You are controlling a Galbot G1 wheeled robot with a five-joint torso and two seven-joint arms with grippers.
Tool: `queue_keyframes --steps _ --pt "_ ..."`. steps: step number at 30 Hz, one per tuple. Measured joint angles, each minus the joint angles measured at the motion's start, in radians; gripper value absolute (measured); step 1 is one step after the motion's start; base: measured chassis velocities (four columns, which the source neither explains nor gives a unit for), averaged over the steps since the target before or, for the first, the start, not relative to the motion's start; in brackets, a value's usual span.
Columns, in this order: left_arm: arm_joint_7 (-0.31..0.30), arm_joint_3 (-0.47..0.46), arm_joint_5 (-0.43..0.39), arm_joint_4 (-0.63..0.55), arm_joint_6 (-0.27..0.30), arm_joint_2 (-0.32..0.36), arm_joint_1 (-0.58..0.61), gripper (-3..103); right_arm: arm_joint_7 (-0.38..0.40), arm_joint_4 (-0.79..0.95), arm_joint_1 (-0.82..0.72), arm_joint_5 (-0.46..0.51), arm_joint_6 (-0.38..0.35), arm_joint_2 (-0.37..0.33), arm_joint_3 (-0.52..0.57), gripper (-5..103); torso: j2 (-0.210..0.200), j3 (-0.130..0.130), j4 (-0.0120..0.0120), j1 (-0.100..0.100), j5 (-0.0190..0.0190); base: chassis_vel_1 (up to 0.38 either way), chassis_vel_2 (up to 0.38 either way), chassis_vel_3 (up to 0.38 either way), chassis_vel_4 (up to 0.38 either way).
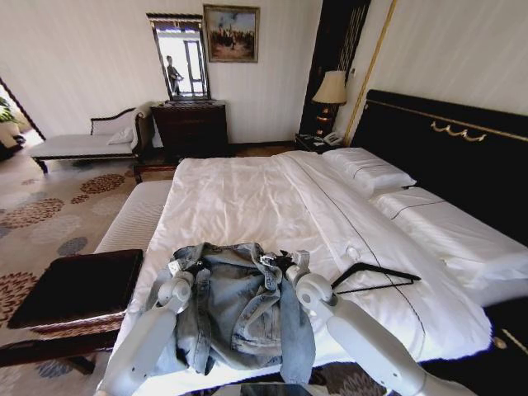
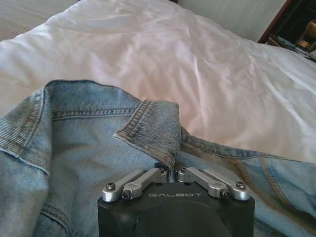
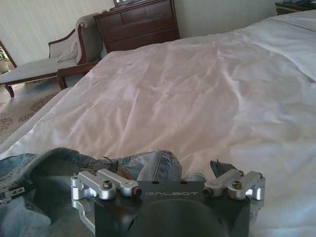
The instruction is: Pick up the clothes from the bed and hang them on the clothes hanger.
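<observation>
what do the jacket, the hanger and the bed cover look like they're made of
Jacket: faded light-blue denim, with visible weave and stitched seams. Hanger: thin and black, likely plastic or coated metal; unclear. Bed cover: white woven fabric, probably cotton, matte and softly creased.

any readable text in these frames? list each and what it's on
"GALBOT": on the black housing of the left tool, which is down at the denim jacket collar.
"GALBOT": on the black housing of the right tool, at the jacket's edge on the bed.
No other readable text; the framed picture on the wall shows no legible words.
</observation>
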Motion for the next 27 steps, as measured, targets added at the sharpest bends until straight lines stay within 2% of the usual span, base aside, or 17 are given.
queue_keyframes --steps 7,10,13,20,24,25,26,27 --pt "0.0 0.02 -0.058 -0.099 0.002 0.01 0.007 4 0.001 0.001 -0.005 0.0 0.0 -0.005 0.004 100 0.0 0.0 -0.0002 0.0 0.0001 0.0 0.0 0.0 0.0" --pt "0.013 0.058 -0.129 -0.189 0.004 0.014 -0.002 4 0.002 0.006 -0.007 0.0 -0.001 -0.009 0.011 100 0.0 0.0 -0.0002 0.0 0.0002 0.0 0.0 0.0 0.0" --pt "0.021 0.102 -0.161 -0.236 0.008 0.012 -0.015 4 0.004 0.007 -0.004 0.001 -0.001 -0.012 0.015 100 0.0 0.0 -0.0002 0.0 0.0002 0.0 0.0 0.0 0.0" --pt "0.032 0.175 -0.235 -0.288 0.011 -0.012 -0.053 4 0.007 0.006 -0.001 0.006 -0.001 -0.013 0.03 100 0.0 0.0 -0.0004 0.0 0.0001 0.0 0.0 0.0 0.0" --pt "0.051 0.128 -0.27 -0.297 -0.011 -0.029 -0.027 4 0.008 0.004 -0.001 0.01 -0.001 -0.013 0.036 100 0.0 0.0 -0.0007 0.0 0.0001 0.0 0.0 0.0 0.0" --pt "0.068 0.078 -0.278 -0.298 -0.014 -0.027 0.012 4 0.008 0.003 -0.002 0.01 -0.001 -0.013 0.036 100 0.0 0.0 -0.0006 0.0 0.0 0.0 0.0 0.0 0.0" --pt "0.119 -0.054 -0.273 -0.292 -0.017 -0.004 0.124 4 0.006 -0.004 -0.002 0.01 -0.001 -0.012 0.033 100 0.0 0.0 0.0004 0.0 0.0001 0.0 0.0 0.0 0.0" --pt "0.129 -0.076 -0.272 -0.29 -0.017 -0.001 0.146 4 0.005 -0.007 0.0 0.01 -0.001 -0.011 0.032 100 0.0 0.0 0.0005 0.0 -0.0002 0.0 0.0 0.0 0.0"
